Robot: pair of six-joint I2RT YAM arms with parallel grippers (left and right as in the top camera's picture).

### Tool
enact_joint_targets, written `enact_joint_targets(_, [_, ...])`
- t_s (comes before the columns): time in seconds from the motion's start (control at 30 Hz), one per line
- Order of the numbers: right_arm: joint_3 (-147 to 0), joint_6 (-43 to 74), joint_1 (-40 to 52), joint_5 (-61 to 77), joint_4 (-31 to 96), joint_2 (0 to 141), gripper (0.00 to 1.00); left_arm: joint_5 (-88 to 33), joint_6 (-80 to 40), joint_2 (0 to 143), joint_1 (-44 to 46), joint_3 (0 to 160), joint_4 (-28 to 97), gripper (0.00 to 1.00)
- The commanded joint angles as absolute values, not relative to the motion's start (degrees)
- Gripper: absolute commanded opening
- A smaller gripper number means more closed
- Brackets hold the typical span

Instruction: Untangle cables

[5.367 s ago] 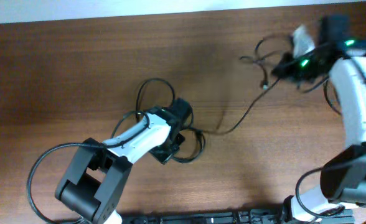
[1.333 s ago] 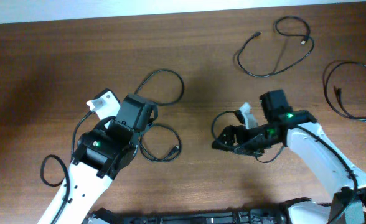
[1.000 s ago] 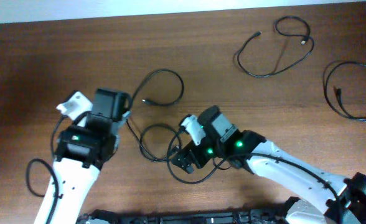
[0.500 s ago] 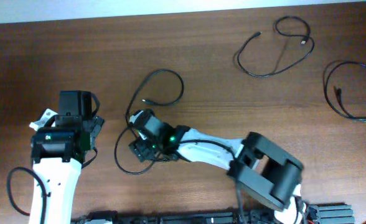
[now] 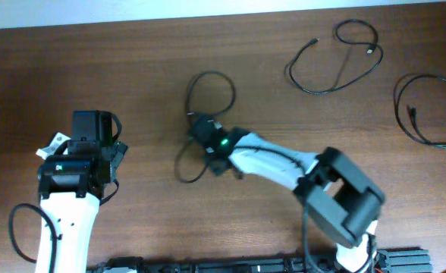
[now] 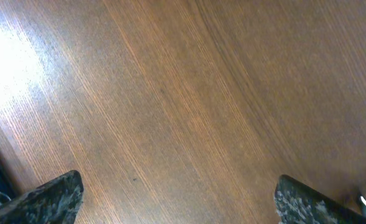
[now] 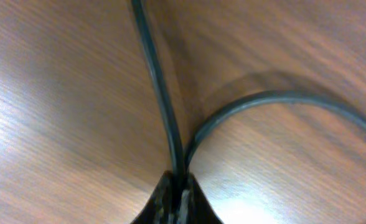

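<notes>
One black cable [image 5: 214, 79] lies in the middle of the table, looping away from my right gripper [image 5: 199, 127], with a lower loop [image 5: 183, 168] trailing toward the near side. My right gripper [image 7: 178, 184] is shut on this cable, and two strands [image 7: 157, 93] run out from between its closed jaws. A second cable [image 5: 337, 59] lies loose at the far right. A third cable [image 5: 428, 112] curls at the right edge, apart from the others. My left gripper [image 5: 94, 125] is at the left, open over bare wood [image 6: 180, 202], with nothing between its fingers [image 6: 52, 198].
The wooden table [image 5: 71, 61] ends at a pale far edge [image 5: 132, 15]. My right arm [image 5: 337, 205] reaches across the near middle from the right. A dark rail [image 5: 246, 265] runs along the near edge.
My right gripper has shut on the middle cable and drawn it toward the far edge and to the right. The left arm drew back to the left earlier and now stays still, open.
</notes>
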State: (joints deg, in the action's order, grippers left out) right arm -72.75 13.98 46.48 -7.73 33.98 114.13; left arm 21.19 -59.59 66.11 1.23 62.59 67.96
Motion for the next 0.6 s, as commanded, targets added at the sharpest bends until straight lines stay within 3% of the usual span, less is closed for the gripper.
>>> enact_joint_targets(0.0, [-71.22,1.43,36.38,-10.02,44.99,103.61,0.04,21.15,-60.14,65.87,0.95,63.26,68.05,0.99])
enact_joint_targets(0.3, [-71.22,3.62,8.45,-5.58,62.61,69.17,0.04,21.15,-60.14,65.87,0.95,63.26,68.07,0.99])
enact_joint_targets(0.43, [-71.22,4.62,-2.42,-3.92,62.50,56.10,0.04,21.15,-60.14,65.87,0.95,63.26,68.07,0.99])
enact_joint_targets(0.57, [-71.22,0.03,-6.85,6.92,57.47,48.01,0.04,21.15,-60.14,65.87,0.95,63.26,68.07,0.99])
